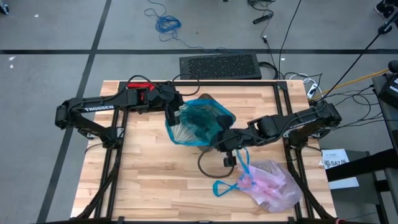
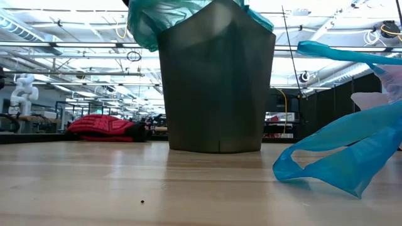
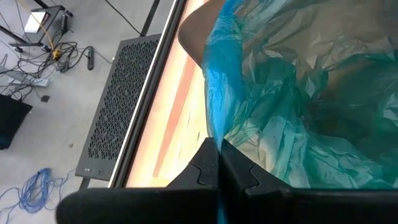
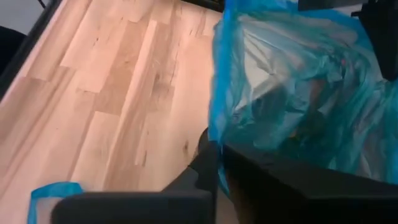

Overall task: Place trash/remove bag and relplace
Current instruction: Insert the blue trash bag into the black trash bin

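A dark bin [image 2: 217, 94] stands upright mid-table with a teal-green plastic bag [image 1: 205, 118] in its mouth. My left gripper [image 1: 173, 116] is shut on that bag at the bin's left side. My right gripper [image 1: 221, 140] is shut on it at the bin's near right side. The bag of the task, pale pink-white [image 1: 273, 185] with blue drawstring loops [image 2: 339, 157], lies crumpled on the table at the near right, touched by neither gripper. The trash is out of view. My left gripper pinches the teal bag's blue-tinted rim edge [image 3: 217, 144] between its two fingers, coming slanting down from the table's left. The film rises from the fingers and spreads over the bin's mouth. My right gripper pinches the teal bag's rim edge [image 4: 217, 138] between its two fingers, slanting down from the table's right. The film stands up from the fingers toward the bin, fairly taut along that edge.
A red item [image 2: 103, 125] lies at the table's far left. A black perforated mat [image 1: 219, 66] and cables sit on the floor beyond the far edge. Bare wood [image 1: 149, 180] spreads over the near left of the table.
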Motion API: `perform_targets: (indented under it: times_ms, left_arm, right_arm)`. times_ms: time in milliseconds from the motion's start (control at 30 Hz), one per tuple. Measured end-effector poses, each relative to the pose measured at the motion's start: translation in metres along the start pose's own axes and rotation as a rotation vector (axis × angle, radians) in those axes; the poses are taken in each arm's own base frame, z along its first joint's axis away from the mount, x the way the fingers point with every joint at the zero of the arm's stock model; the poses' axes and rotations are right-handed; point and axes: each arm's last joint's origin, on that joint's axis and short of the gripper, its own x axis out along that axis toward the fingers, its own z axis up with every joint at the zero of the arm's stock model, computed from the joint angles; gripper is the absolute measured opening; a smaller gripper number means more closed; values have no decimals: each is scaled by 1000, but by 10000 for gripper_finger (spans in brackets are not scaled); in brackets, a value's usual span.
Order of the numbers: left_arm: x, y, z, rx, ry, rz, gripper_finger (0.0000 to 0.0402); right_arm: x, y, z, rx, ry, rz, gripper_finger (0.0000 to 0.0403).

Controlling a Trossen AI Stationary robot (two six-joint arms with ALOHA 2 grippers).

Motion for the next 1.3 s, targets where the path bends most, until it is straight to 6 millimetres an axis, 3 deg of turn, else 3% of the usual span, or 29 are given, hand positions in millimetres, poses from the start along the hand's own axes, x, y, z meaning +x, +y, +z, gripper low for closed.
perform_targets:
  times_ms: [333, 600, 833, 1300]
  left_arm:
    - [0, 0, 0, -35, -1, 0, 0]
    - [-1, -5, 4, -79, -29, -12, 0]
    - [-4, -13, 6, -95, -41, -32, 0]
    - [11, -20, -7, -133, -26, 43, 0]
  right_arm:
    - [-6, 44, -2, -45, -6, -41, 1]
    - [26, 72, -13, -47, 93, -157, 0]
    - [45, 79, -27, 36, 196, -241, 0]
    - [43, 78, -43, 280, 207, -438, 0]
